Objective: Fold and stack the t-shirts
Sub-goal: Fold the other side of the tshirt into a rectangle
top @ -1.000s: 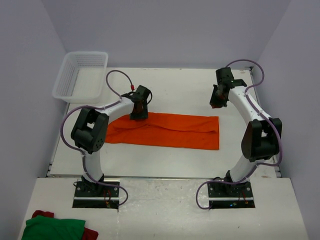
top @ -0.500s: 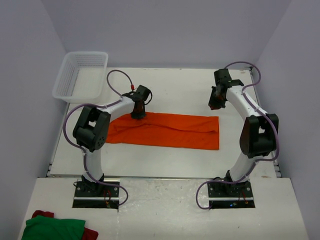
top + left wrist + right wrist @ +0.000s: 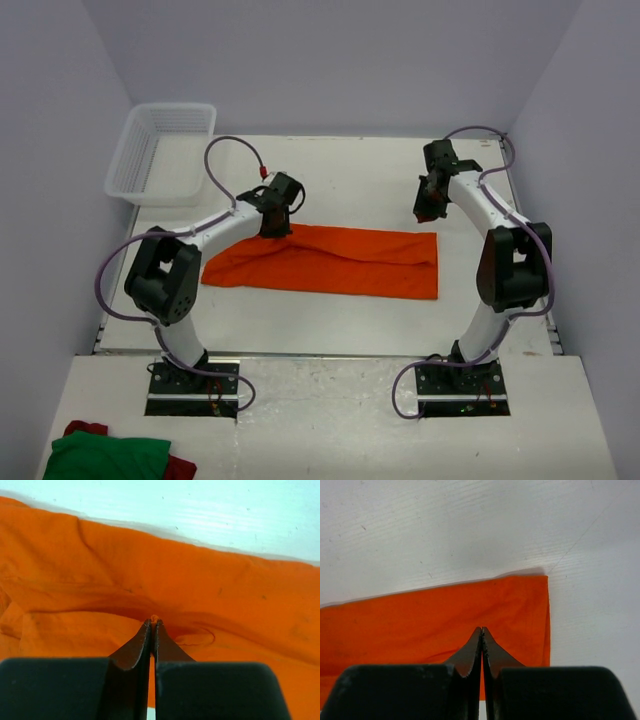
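Observation:
An orange t-shirt [image 3: 340, 262] lies folded into a long strip across the middle of the table. My left gripper [image 3: 275, 228] is over the middle of the strip's width, near its left end. In the left wrist view this gripper [image 3: 152, 621] is shut on a small pinch of the t-shirt [image 3: 200, 575], and creases run out from the tips. My right gripper [image 3: 428, 210] hangs above the table just beyond the strip's right end. It is shut [image 3: 481, 628] with nothing between its fingers, and the t-shirt's right end [image 3: 420, 625] lies below it.
A white mesh basket [image 3: 160, 150] stands at the table's far left corner. Green and red garments [image 3: 105, 455] lie on the near platform at the bottom left. The arm bases sit along the near edge.
My left gripper has shut on the fabric, short of its far edge. The strip's left end has spread further left. The right gripper has drifted slightly left, still shut.

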`<action>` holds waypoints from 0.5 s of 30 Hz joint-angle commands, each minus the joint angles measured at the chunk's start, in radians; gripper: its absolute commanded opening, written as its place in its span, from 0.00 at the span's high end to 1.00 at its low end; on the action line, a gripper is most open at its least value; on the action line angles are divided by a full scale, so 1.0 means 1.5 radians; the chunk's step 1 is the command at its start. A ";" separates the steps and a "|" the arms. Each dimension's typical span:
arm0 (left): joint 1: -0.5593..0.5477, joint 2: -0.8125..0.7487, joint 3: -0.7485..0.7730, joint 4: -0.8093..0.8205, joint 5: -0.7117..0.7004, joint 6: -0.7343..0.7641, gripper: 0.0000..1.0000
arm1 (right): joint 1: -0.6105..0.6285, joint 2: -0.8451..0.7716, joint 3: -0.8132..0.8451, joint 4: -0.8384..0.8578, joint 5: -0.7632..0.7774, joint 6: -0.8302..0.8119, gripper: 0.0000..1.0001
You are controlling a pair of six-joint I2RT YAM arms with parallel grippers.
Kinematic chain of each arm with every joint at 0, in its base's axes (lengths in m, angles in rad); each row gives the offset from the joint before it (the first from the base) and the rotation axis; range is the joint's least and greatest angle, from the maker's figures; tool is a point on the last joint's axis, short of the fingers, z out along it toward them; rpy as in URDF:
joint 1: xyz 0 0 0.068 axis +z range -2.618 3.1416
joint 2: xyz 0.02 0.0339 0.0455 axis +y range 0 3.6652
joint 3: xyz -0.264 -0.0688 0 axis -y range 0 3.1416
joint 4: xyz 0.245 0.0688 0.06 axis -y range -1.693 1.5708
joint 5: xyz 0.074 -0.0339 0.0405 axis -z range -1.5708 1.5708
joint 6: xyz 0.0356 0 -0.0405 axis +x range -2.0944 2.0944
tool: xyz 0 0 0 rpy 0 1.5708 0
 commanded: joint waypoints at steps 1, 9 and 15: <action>-0.031 -0.043 -0.025 -0.011 -0.024 -0.023 1.00 | 0.007 0.010 0.019 0.003 -0.003 -0.007 1.00; -0.128 -0.099 -0.126 -0.022 -0.051 -0.138 1.00 | 0.008 0.016 0.010 0.008 0.001 -0.007 1.00; -0.217 -0.178 -0.236 -0.061 -0.116 -0.313 0.75 | 0.007 0.027 0.010 0.012 0.002 -0.008 1.00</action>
